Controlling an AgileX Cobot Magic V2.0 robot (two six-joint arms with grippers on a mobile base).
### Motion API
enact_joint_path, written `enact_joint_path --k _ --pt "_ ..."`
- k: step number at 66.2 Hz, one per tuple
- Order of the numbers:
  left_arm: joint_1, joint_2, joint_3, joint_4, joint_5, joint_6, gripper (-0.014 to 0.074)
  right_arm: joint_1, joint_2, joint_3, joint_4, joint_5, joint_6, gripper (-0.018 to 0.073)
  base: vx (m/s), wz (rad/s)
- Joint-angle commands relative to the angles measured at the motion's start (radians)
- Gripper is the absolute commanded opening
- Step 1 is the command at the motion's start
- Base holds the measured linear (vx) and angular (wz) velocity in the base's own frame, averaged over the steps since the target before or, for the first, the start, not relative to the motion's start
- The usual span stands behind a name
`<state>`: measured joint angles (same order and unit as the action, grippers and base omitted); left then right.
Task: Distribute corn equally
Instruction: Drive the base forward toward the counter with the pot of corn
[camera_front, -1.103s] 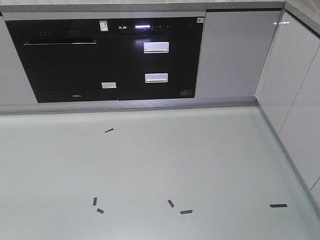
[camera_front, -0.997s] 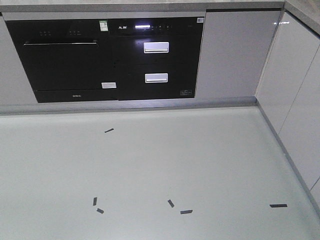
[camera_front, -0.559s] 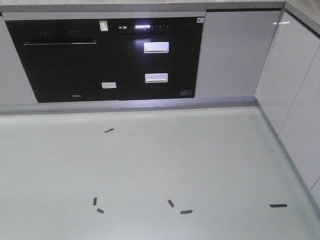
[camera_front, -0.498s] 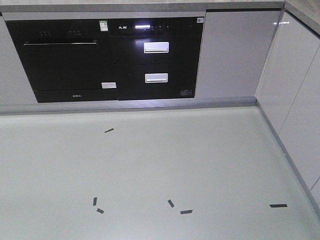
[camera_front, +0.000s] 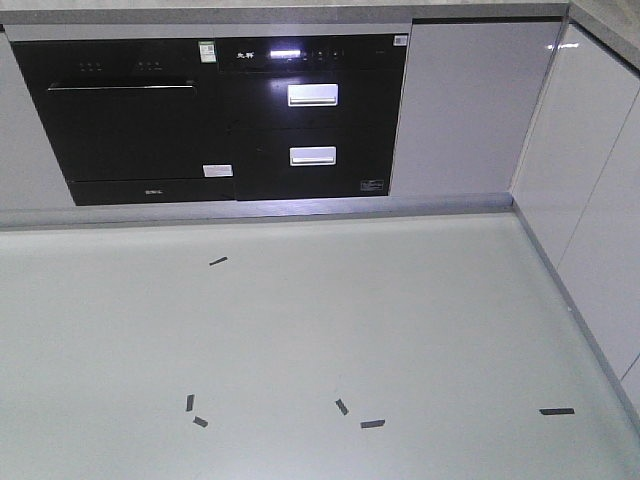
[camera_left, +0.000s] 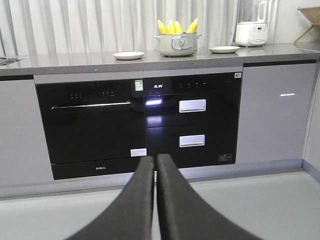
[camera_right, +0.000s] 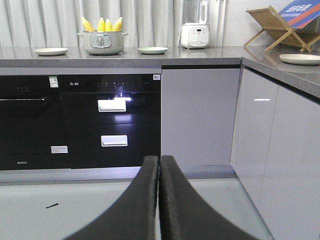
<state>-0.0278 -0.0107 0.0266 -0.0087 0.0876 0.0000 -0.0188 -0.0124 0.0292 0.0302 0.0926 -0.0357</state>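
Observation:
Several yellow corn cobs (camera_left: 176, 26) stand upright in a grey-green pot (camera_left: 176, 45) on the far counter; the corn (camera_right: 102, 24) and pot (camera_right: 102, 44) also show in the right wrist view. A pale plate (camera_left: 128, 55) lies left of the pot and another plate (camera_left: 223, 49) lies to its right. My left gripper (camera_left: 155, 159) is shut with nothing in it, high over the floor and far from the counter. My right gripper (camera_right: 159, 160) is shut and empty too. Neither gripper shows in the front view.
Black built-in appliances (camera_front: 210, 115) with two silver handles fill the cabinet front under the counter. White cabinets (camera_front: 590, 200) run along the right side. Black tape marks (camera_front: 372, 423) dot the pale floor. A blender (camera_right: 195, 25), a wooden rack (camera_right: 275, 22) and another plate (camera_right: 300, 58) stand on the counter.

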Motion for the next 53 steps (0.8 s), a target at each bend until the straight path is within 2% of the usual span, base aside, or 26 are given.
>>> enact_joint_path --k 1,53 --pt "0.000 -0.016 0.014 -0.004 -0.068 -0.011 -0.0006 -0.008 0.005 0.007 -0.001 -0.071 -0.011 -0.0011 0.00 0.00" --pt "0.000 -0.016 0.014 -0.004 -0.068 -0.011 -0.0006 -0.008 0.005 0.007 -0.001 -0.071 -0.011 -0.0011 0.02 -0.01"
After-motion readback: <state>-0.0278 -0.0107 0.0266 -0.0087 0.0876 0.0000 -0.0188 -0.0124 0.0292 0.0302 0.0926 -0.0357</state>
